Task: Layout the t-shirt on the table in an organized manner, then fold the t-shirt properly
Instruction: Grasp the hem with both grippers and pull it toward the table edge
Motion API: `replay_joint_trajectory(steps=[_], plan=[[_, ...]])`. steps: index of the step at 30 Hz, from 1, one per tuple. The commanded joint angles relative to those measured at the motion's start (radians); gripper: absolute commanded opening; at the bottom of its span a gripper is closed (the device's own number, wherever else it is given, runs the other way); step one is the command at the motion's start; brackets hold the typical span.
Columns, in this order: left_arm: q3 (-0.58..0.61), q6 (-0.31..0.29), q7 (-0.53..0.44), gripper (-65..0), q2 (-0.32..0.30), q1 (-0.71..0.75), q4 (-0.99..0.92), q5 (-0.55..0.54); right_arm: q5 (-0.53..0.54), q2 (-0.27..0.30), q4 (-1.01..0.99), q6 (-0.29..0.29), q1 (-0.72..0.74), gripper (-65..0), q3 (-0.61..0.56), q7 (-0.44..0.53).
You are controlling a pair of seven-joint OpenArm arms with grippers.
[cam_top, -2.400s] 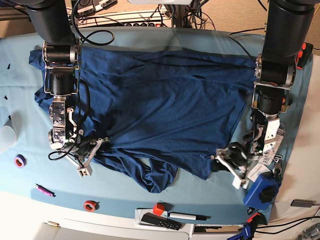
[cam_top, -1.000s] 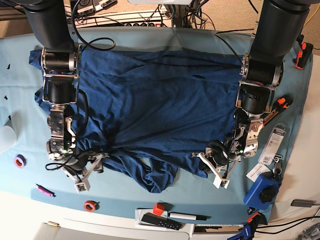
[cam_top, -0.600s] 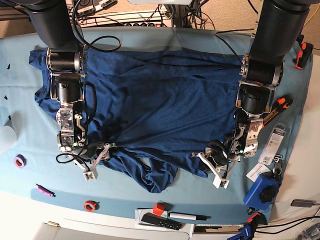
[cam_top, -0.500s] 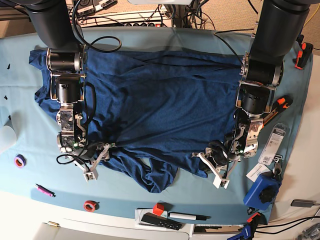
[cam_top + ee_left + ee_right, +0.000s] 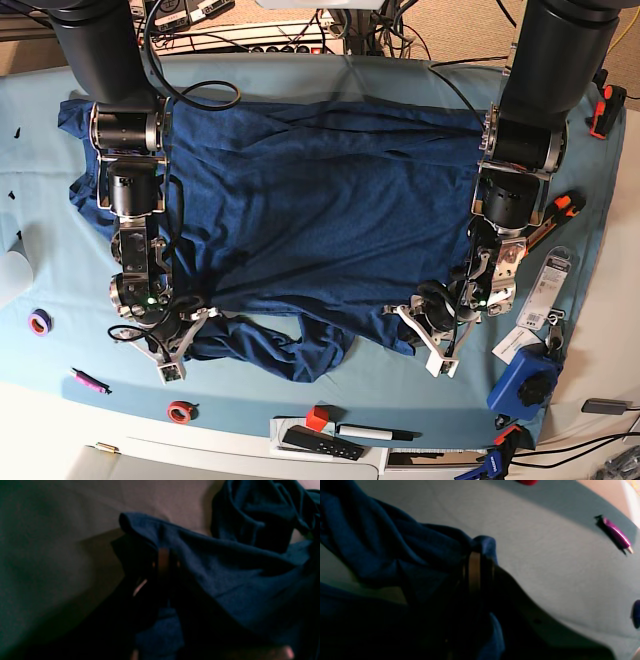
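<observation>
A wide table (image 5: 330, 395) covered in light teal cloth fills the overhead view; a large dark navy t-shirt (image 5: 320, 210) lies spread across most of it, its far edge fairly straight, its near edge bunched into loose folds at the middle; two black robot arms reach down from the far side, one over each end of the garment.

The right hand (image 5: 172, 345), on the left of the overhead view, sits at the near left corner of the shirt; its wrist camera shows the two fingers (image 5: 474, 567) pressed together with a fold of navy fabric pinched between them, so this hand is closed and gripping the t-shirt.

The left hand (image 5: 437, 340), on the right of the overhead view, sits at the near right corner; its own dim wrist view shows navy cloth draped over and caught between its closed fingers (image 5: 163, 560), so it too is gripping the t-shirt.

Small items lie around the table's edge: a blue tool (image 5: 524, 385) at the near right; a black remote (image 5: 320, 442) and a marker pen (image 5: 375, 433) near the front; a red tape ring (image 5: 180, 411); a purple tape ring (image 5: 39, 322); a pink pen (image 5: 88, 380); a small red block (image 5: 317, 417).
</observation>
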Motion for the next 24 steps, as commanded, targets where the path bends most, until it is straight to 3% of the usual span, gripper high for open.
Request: replay_joint_trajectory(steps=[1, 9, 17, 22, 24], plan=[[-0.002, -0.007, -0.023, -65.0, -0.001, -0.037, 0.018, -0.011, 0.001, 0.006, 0.017, -0.008, 0.051, -65.0, 0.003, 0.038], [-0.002, -0.007, -0.022, -65.0, -0.002, -0.038, 0.018, -0.01, 0.001, 0.037, 0.017, -0.02, 0.085, -65.0, 0.003, 0.134], [-0.002, -0.007, -0.022, -65.0, -0.003, -0.038, 0.018, -0.01, -0.007, 0.092, 0.017, -0.021, 0.095, -64.2, 0.003, 0.098], [-0.002, -0.007, -0.023, -65.0, -0.003, -0.038, 0.018, -0.01, -0.017, 0.116, 0.017, -0.019, 0.095, -35.5, 0.003, 0.067], [-0.002, -0.007, -0.022, -65.0, -0.003, -0.037, 0.018, -0.01, -0.017, 0.126, 0.017, -0.022, 0.095, -32.8, 0.003, 0.065]])
